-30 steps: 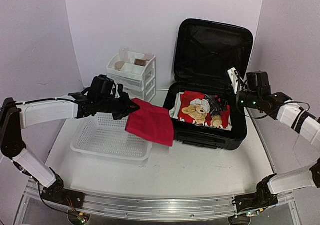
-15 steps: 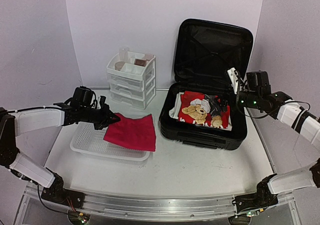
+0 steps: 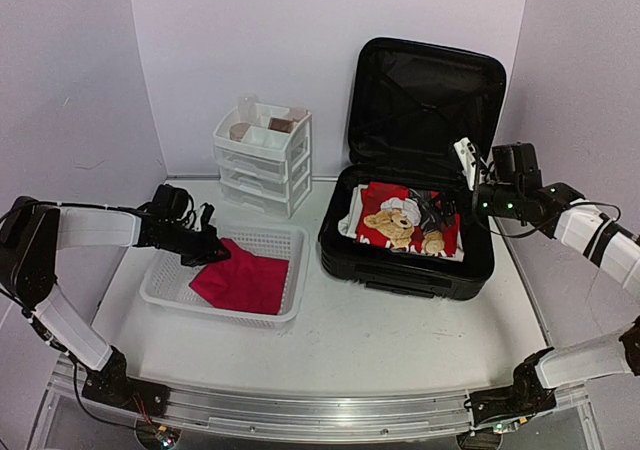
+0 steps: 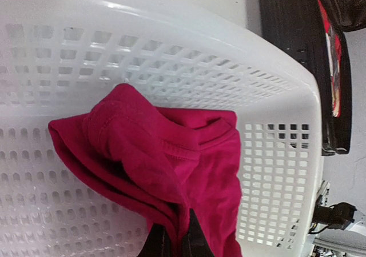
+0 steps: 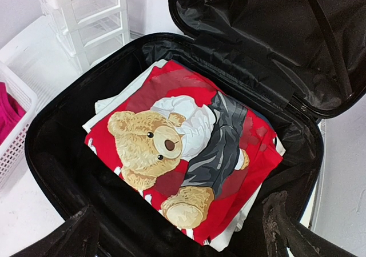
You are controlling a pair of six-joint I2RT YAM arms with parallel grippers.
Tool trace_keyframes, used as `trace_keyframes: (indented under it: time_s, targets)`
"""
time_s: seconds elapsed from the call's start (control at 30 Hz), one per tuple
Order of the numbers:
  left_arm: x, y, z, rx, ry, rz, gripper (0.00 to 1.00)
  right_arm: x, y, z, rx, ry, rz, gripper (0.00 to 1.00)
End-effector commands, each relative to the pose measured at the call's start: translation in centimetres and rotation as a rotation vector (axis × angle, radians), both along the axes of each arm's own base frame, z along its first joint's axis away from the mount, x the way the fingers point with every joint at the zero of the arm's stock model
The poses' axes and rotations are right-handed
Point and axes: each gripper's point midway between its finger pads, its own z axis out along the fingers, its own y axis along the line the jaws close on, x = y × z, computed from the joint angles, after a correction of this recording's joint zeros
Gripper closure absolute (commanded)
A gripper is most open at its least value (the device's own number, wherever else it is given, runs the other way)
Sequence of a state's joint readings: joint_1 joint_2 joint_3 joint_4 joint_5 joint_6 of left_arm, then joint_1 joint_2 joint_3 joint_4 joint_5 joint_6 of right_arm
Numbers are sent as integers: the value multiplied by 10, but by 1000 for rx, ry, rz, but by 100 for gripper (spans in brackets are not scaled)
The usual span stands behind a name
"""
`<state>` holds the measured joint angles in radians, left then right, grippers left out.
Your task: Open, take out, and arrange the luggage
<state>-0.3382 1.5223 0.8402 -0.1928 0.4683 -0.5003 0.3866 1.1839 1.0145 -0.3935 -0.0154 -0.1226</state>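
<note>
The left end effector [image 3: 212, 254] pinches a red cloth [image 3: 243, 282] lying in the white basket [image 3: 222, 308]. The luggage [image 3: 400, 265] stands open on the bench [image 3: 400, 340]; the right end effector [image 3: 470, 160] hovers, jaws spread, over its right rim.

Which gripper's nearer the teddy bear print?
Right. The right gripper hovers open above the suitcase holding the teddy bear print; the left gripper is away in the basket, shut on a red cloth.

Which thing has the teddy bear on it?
Find the big black luggage standing open on the right of the table. Inside its bottom half, a red folded item lies on top of the pile. It alone shows a brown teddy bear in a white shirt; the crimson cloth in the white basket is plain.
</note>
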Motion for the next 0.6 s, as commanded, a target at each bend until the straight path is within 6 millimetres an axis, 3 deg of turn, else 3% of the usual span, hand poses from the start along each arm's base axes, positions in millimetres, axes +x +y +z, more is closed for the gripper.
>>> trace_keyframes:
  time_s: [0.0,0.17,0.57]
  targets:
    - [26,8,5,70,-100,-15,100,5,7,31,36,-61,27,2]
    - [27,29,-6,137,-82,62,100,4,5,33,29,-71,23,2]
    - [14,53,-28,234,-42,133,100,10,11,27,27,-56,44,2]
